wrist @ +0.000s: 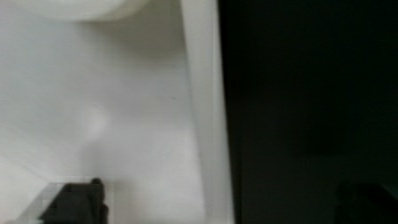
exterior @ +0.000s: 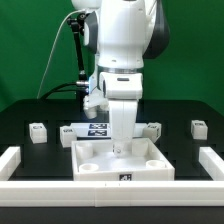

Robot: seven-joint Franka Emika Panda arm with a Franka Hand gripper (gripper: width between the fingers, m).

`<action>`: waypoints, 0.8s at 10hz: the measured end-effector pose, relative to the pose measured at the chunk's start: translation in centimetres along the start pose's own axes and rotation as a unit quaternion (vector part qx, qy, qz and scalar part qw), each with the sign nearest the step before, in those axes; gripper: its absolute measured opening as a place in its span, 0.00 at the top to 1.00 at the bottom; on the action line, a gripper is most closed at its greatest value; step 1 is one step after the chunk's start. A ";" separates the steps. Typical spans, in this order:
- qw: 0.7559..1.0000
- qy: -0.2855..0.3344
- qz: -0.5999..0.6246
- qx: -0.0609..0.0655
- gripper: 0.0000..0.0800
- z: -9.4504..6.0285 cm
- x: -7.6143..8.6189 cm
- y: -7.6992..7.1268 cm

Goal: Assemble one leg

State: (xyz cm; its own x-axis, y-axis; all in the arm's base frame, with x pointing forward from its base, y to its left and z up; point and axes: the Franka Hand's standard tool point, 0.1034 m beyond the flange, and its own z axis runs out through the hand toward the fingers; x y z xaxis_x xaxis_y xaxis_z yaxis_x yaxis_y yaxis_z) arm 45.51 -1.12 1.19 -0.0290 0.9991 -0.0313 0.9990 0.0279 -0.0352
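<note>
The large white square panel lies at the table's middle front. My gripper hangs straight down over its back part, close to the surface. In the wrist view my gripper is open. One dark fingertip is over the white panel and the other is over the black table, with the panel's edge between them. Nothing is held. Small white legs with tags stand on the table: one at the exterior view's left, one near my arm, and one at the right.
The marker board lies behind the panel, left of my arm, with another small white block beside it. A raised white border runs along the left, right and front of the black table. A black stand with a cable rises at the back left.
</note>
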 end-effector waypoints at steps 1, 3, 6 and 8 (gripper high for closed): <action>1.000 0.000 0.000 0.000 0.35 0.0 0.0 0.0; 1.000 0.000 0.000 0.000 0.52 0.0 0.0 0.0; 1.000 0.000 0.000 -0.002 0.93 0.0 0.0 0.1; 1.000 0.001 0.000 -0.003 0.93 0.0 0.0 0.1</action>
State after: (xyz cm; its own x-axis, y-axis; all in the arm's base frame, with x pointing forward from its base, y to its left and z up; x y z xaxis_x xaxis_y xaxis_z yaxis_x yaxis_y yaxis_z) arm 45.61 -1.10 1.23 -0.0289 0.9991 -0.0300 0.9992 0.0280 -0.0297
